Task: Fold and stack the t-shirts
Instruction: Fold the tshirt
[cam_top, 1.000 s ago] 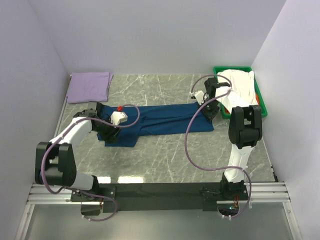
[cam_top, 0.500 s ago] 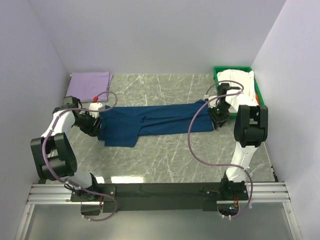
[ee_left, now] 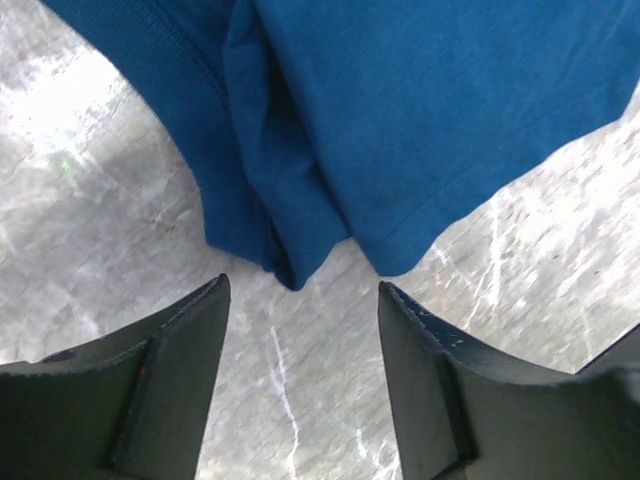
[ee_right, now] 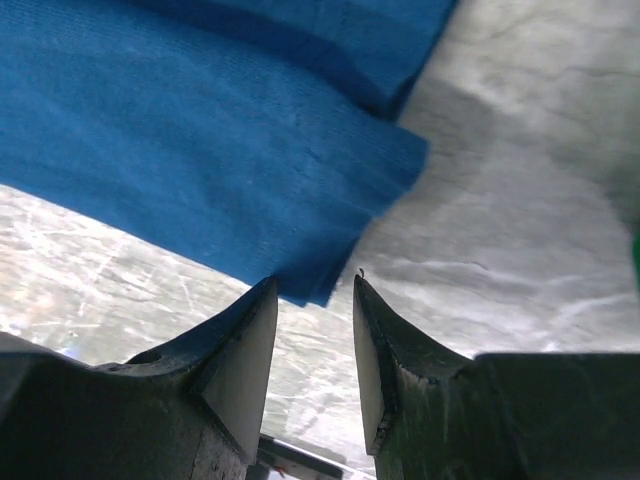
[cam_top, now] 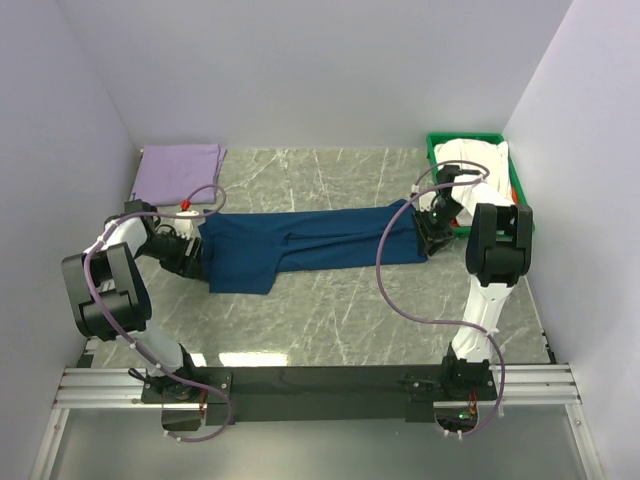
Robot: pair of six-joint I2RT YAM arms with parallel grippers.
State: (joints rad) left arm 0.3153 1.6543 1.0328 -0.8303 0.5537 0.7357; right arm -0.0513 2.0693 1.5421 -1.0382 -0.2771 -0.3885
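Lavender tee (cam_top: pixel 178 172) lies folded at the back left of the desk (cam_top: pixel 350 310). My left claw (ee_left: pixel 305 290) stands well apart over bare marble and holds nothing. The near corner of the navy tee (cam_top: pixel 300 245) lies just past its tips, and the tee runs in a long flat band across the middle. My right claw (ee_right: pixel 314 285) is narrowly parted at the right hem, nothing pinched. White tee (cam_top: pixel 478 160) sits in the green bin (cam_top: pixel 437 140). To fold cleanly, I'd pinch both layers at each end and lift evenly.

Green bin (cam_top: pixel 468 137) at the far right corner of a grey marbled table (cam_top: pixel 340 300); pale walls (cam_top: pixel 300 70) on three sides.
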